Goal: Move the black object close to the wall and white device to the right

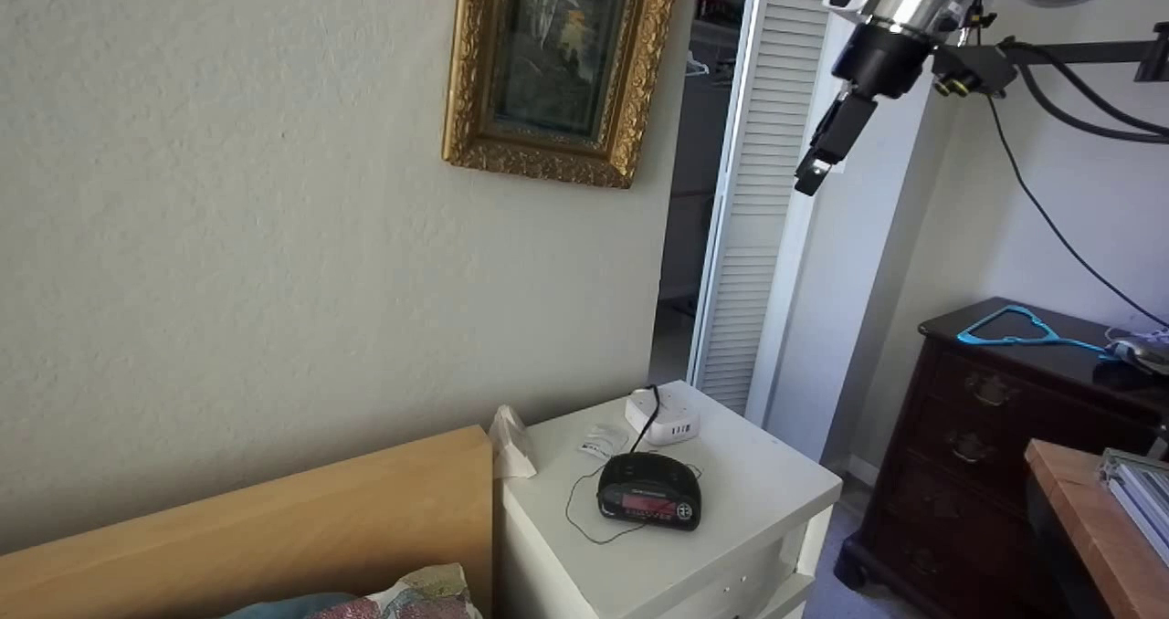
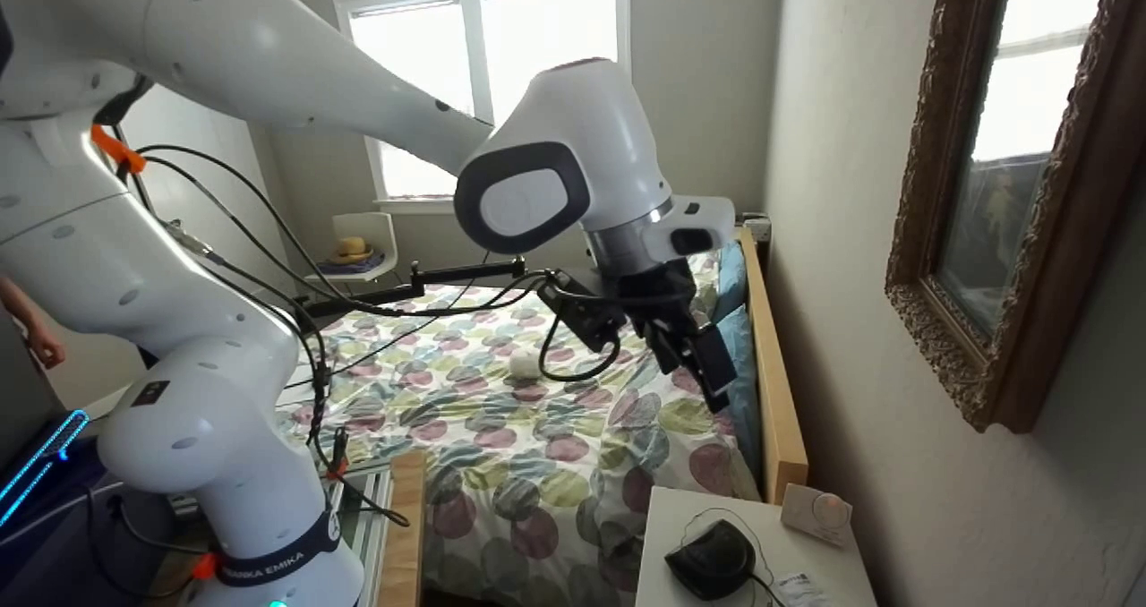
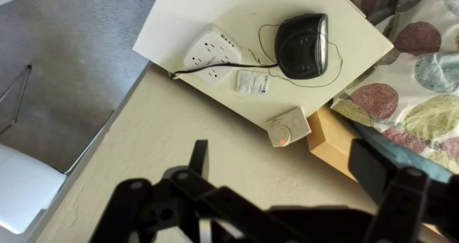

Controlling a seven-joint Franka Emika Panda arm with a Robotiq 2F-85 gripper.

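See the claw (image 3: 280, 160) up high, spread wide. In an exterior view, find the black clock (image 1: 650, 493) (with a thin cord (image 1: 598, 542) around it) on the white table (image 1: 753, 491), nearer than the white plug box (image 1: 674, 424).

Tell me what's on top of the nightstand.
A black clock radio, a white outlet block with a black cord across it, a thin wire, a small packet and a dial device. Anything beneath the clock radio and outlet block is hidden.
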